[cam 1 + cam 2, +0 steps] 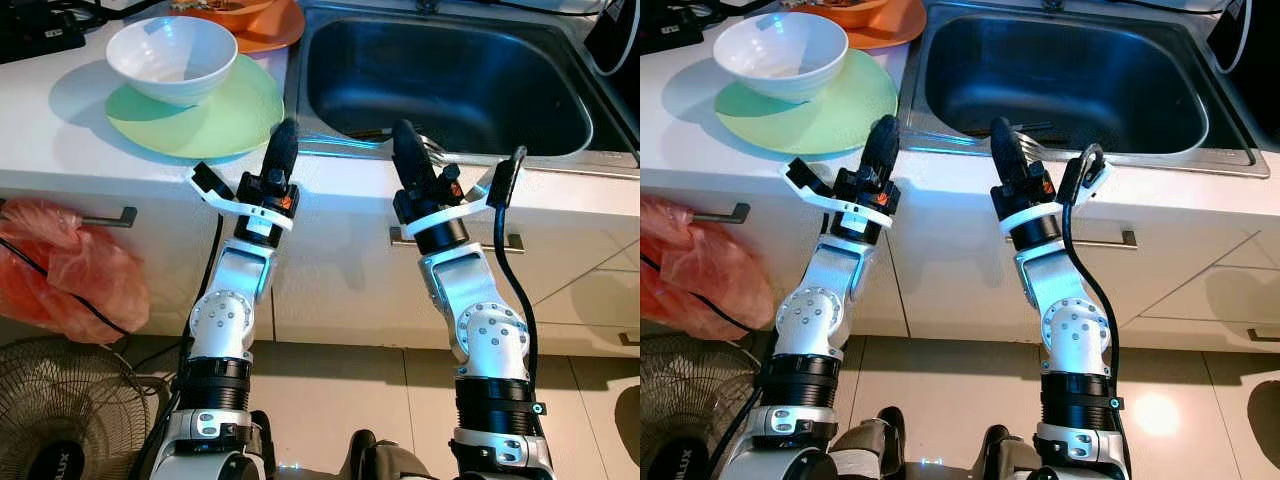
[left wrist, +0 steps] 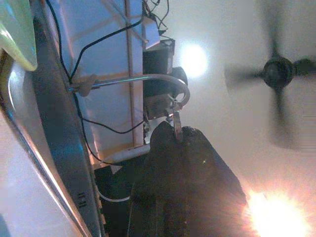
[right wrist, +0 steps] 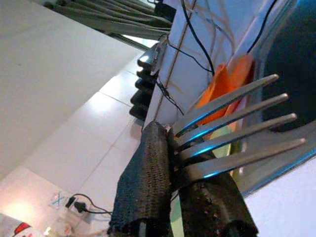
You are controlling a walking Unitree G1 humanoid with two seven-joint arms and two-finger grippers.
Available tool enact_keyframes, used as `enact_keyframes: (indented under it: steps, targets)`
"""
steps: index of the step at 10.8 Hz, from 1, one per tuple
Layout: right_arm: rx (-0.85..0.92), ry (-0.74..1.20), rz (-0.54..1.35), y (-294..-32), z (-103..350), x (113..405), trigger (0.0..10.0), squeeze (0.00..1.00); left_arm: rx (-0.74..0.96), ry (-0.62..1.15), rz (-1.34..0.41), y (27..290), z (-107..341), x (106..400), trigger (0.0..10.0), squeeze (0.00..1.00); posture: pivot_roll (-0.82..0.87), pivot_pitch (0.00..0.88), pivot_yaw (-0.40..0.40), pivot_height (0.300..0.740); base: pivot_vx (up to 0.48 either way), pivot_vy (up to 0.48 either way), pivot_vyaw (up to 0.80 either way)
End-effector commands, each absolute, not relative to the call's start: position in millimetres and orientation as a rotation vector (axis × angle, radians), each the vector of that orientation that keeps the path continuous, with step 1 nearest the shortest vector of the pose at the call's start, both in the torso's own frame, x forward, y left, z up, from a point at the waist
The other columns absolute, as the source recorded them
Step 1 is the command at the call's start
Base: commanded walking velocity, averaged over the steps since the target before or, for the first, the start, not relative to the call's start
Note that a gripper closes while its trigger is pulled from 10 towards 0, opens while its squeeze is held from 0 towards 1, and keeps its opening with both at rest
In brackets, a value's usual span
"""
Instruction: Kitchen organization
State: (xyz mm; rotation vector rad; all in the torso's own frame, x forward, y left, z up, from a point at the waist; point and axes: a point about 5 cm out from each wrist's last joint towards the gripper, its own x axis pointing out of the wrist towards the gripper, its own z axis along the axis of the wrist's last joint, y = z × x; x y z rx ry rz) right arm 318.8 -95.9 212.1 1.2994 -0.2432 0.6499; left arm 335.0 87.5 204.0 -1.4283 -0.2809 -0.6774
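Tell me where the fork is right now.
The fork is clamped between the right gripper's fingers, its tines poking out over the front rim of the sink. In the head views it sits right of the green plate.

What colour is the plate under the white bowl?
Light green. The plate under the bowl shows best in the left eye view.

White letters reading "LUX" stand on the black hub of the floor fan (image 1: 50, 455), cut off at the picture's edge; nothing else is legible
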Motion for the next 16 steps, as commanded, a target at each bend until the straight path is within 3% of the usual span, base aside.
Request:
enact_keyframes:
  steps: [1, 5, 6, 7, 8, 10, 11, 16]
  targets:
    - [1.361, -0.250, 0.646, -87.5, 210.6, 314.9, 10.0, 0.00, -1.553, -0.269, -0.766, 41.7, 223.8, 330.9, 10.0, 0.00, 0.11, 0.192, -0.054, 0.740, 0.000, 0.000, 0.00]
    - [1.374, -0.249, 0.643, -87.5, 210.1, 315.1, 10.0, 0.00, -1.556, -0.263, -0.759, 41.5, 223.5, 331.8, 10.0, 0.00, 0.11, 0.190, -0.054, 0.740, 0.000, 0.000, 0.00]
    - [1.382, -0.254, 0.644, -87.9, 210.4, 315.2, 0.0, 0.00, -1.556, -0.263, -0.759, 41.4, 223.6, 331.9, 10.0, 0.00, 0.11, 0.190, -0.054, 0.740, 0.000, 0.000, 0.00]
    - [1.389, -0.259, 0.646, -88.5, 210.9, 315.4, 0.0, 0.00, -1.555, -0.263, -0.759, 41.4, 223.8, 332.0, 10.0, 0.00, 0.11, 0.192, -0.055, 0.740, 0.000, 0.000, 0.00]
    - [1.382, -0.255, 0.642, -88.6, 210.8, 315.9, 9.5, 0.00, -1.554, -0.263, -0.759, 41.4, 223.9, 332.1, 10.0, 0.00, 0.11, 0.194, -0.056, 0.740, 0.000, 0.000, 0.00]
    - [1.379, -0.250, 0.642, -88.5, 210.7, 316.2, 10.0, 0.00, -1.552, -0.266, -0.755, 41.5, 224.3, 332.3, 10.0, 0.00, 0.11, 0.194, -0.055, 0.740, 0.000, 0.000, 0.00]
    - [1.380, -0.249, 0.642, -88.5, 210.6, 316.1, 10.0, 0.00, -1.551, -0.272, -0.760, 41.3, 225.0, 331.3, 10.0, 1.00, 0.11, 0.196, -0.055, 0.740, 0.000, 0.000, 0.00]
    - [1.413, -0.244, 0.627, -90.0, 209.5, 316.3, 10.0, 0.00, -1.538, -0.264, -0.780, 38.2, 225.4, 329.6, 10.0, 1.00, 0.11, 0.198, -0.054, 0.740, 0.000, 0.000, 0.00]
